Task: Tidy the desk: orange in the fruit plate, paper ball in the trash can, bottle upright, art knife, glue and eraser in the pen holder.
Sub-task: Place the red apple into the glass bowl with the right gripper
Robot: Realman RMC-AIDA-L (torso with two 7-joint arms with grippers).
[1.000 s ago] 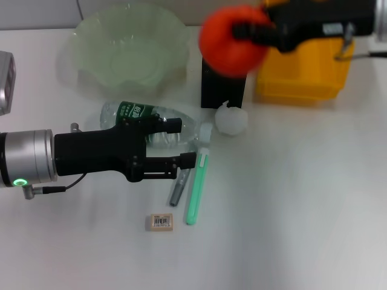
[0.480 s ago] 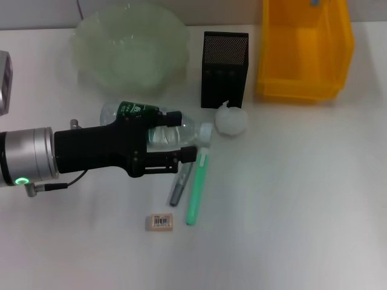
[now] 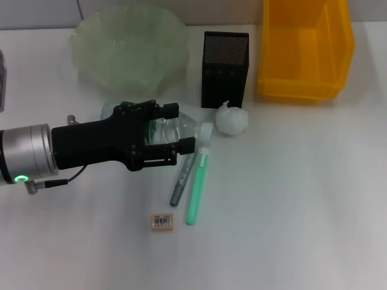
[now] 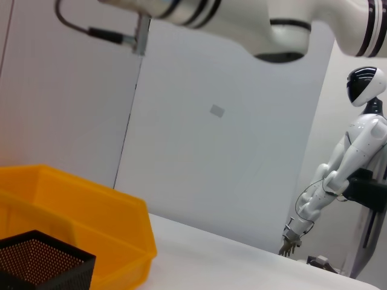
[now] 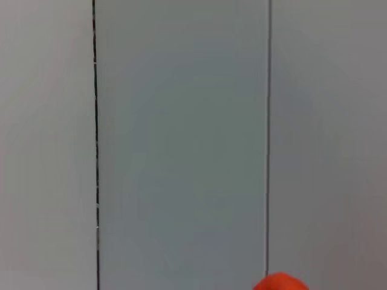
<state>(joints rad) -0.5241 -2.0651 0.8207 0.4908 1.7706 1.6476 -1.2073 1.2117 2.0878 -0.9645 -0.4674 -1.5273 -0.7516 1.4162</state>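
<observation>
The bottle (image 3: 158,128) lies on its side on the desk (image 3: 290,193), its cap (image 3: 206,131) pointing right. My left gripper (image 3: 179,128) is open, with one finger on each side of the bottle near its neck. The right gripper is out of the head view. The right wrist view shows only a sliver of the orange (image 5: 279,283) against a wall. The fruit plate (image 3: 84,54) stands at the back left and holds nothing. The paper ball (image 3: 231,121) lies in front of the pen holder (image 3: 225,69). The eraser (image 3: 161,222), a green art knife (image 3: 196,187) and a grey glue stick (image 3: 179,185) lie below the bottle.
The yellow trash can (image 3: 296,90) stands at the back right. It shows beside the pen holder (image 4: 42,263) in the left wrist view (image 4: 91,223). A white humanoid robot (image 4: 344,169) stands far off in that view. A grey device edge (image 3: 2,81) sits at the far left.
The right arm with the orange has left the head view. My left gripper has barely moved, and its fingers still straddle the bottle.
</observation>
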